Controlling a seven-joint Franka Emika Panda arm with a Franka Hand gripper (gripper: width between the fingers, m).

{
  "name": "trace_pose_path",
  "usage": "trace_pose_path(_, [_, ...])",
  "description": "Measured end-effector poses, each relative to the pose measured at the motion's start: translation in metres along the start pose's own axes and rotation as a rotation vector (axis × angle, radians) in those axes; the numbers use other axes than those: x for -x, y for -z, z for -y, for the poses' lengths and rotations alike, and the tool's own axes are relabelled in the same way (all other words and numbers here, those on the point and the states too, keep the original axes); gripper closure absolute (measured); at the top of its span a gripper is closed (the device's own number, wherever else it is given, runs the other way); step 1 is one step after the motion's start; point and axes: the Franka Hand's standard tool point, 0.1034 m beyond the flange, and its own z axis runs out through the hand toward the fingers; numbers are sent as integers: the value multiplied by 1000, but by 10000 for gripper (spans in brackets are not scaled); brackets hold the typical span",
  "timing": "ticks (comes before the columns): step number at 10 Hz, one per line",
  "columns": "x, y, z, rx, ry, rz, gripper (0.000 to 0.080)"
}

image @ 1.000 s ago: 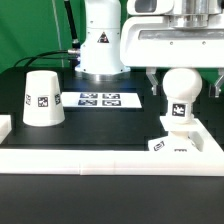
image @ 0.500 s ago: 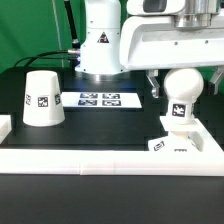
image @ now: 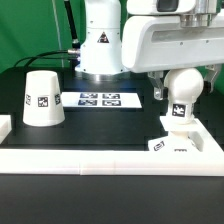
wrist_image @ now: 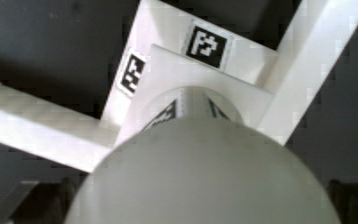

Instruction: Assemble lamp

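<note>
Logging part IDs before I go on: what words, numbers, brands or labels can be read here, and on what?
No readable words or numbers anywhere.
The shade, bulb and base: black-white square tags, patterns only.
The marker board: tag patterns only.
The robot body: small dark marks, too small to read.

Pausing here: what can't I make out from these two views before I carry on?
1. Grip: in the exterior view the gripper is too small and shadowed to show whether its fingers touch the bulb. In the wrist view the blurred bulb fills the frame.
2. Bulb's seating in the base: the bulb hides the joint in the wrist view, and it is too small in the exterior view.
3. Shade: its far side faces away, and it is outside the wrist view.
</note>
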Motion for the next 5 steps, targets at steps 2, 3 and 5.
trace_pose_path(2, [0,0,-2,8,92,4,101])
trace_pose_path(3, [1,0,-3,15,174,8,101])
trace_pose_path(5, [1,0,-4,20,241,12,101])
